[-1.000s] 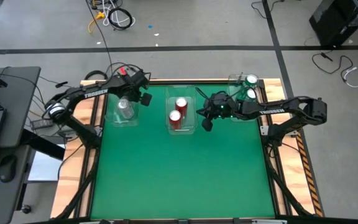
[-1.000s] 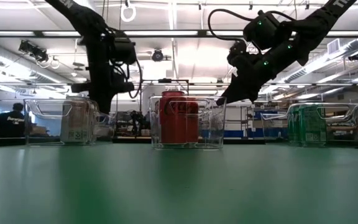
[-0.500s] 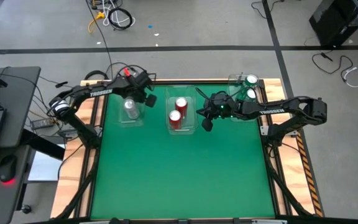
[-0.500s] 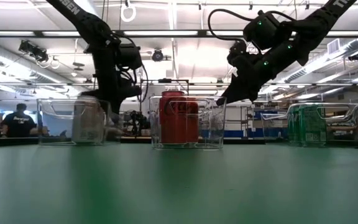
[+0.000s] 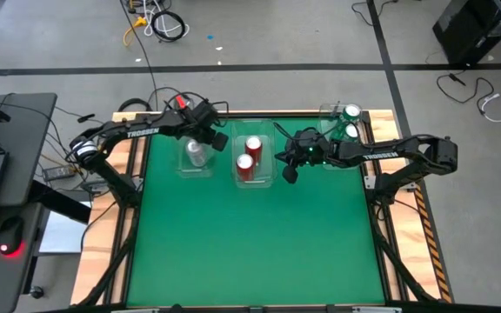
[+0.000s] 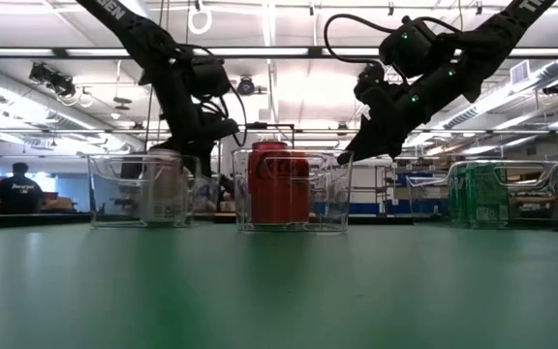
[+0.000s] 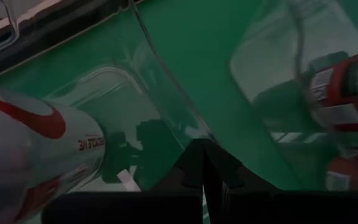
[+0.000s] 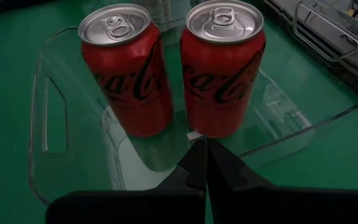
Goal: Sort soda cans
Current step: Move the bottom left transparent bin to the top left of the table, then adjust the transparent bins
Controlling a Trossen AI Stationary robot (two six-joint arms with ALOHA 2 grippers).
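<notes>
Just ahead of the left gripper (image 7: 205, 180), whose fingers are pinched together with nothing between them, sits the clear wall of the left bin (image 5: 183, 163), tips right against it; whether they press on it I can't tell. Inside that bin stands the silver can (image 5: 197, 153); only one is visible there. Further out, the middle bin (image 5: 269, 163) holds both red cans (image 8: 173, 68) upright, side by side, near touching. The right gripper (image 8: 205, 163), also clamped shut and empty, hovers just outside that bin's near wall, tips aimed at the gap between the reds. Beyond its arm, the green cans (image 5: 350, 122) sit in the right bin (image 6: 550, 194). Handling, my read: thin aluminium, rigid if full, easily dented if empty, smooth painted sides so slippery. Best hold is mid-body across the diameter, moderate squeeze, not the rim. Bins look light and likely to slide if nudged.
</notes>
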